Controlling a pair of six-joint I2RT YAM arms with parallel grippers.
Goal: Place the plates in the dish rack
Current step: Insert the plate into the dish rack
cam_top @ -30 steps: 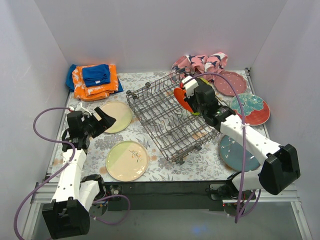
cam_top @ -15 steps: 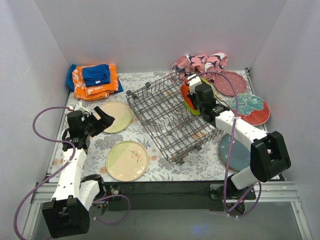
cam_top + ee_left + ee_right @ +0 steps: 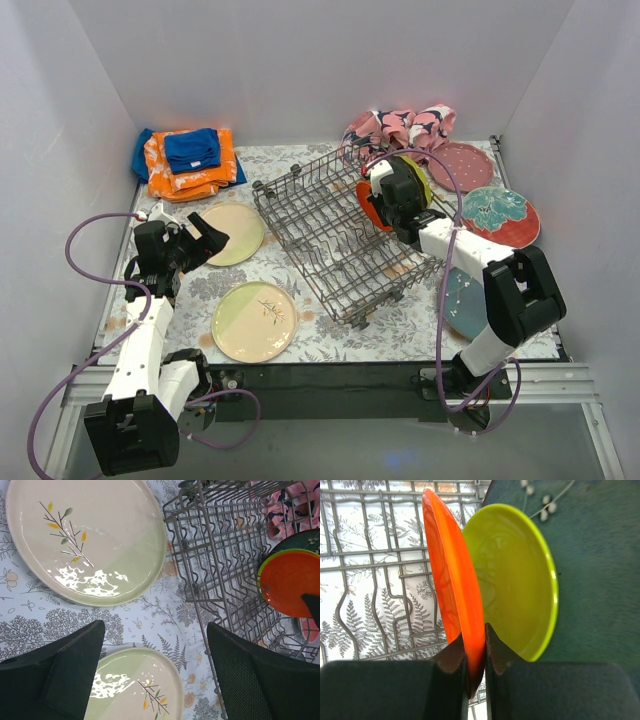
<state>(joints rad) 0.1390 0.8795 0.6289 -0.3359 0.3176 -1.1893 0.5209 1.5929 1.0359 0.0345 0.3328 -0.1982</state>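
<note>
The right claw [image 3: 475, 655] is pinched nearly shut on the rim of an orange plate [image 3: 451, 580], which stands on edge at about 2 o'clock on the dish rack [image 3: 320, 230]. From that claw the plate runs straight out toward 12 o'clock, edge-on. A lime green plate [image 3: 512, 580] is just beside it at 1 o'clock, with a dark green plate [image 3: 590, 555] behind. I can't tell whether the orange and lime ones touch.

The rack's wires show on the orange plate's other side, so I'd judge the plate is already lowered into the rack and the next move is to open the claw and let it go.

The left claw [image 3: 155, 630] hangs wide open and empty over two cream plates [image 3: 255, 320] lying flat on the surface [image 3: 200, 290] — 8 o'clock of the rack, and nearer to this arm.
</note>
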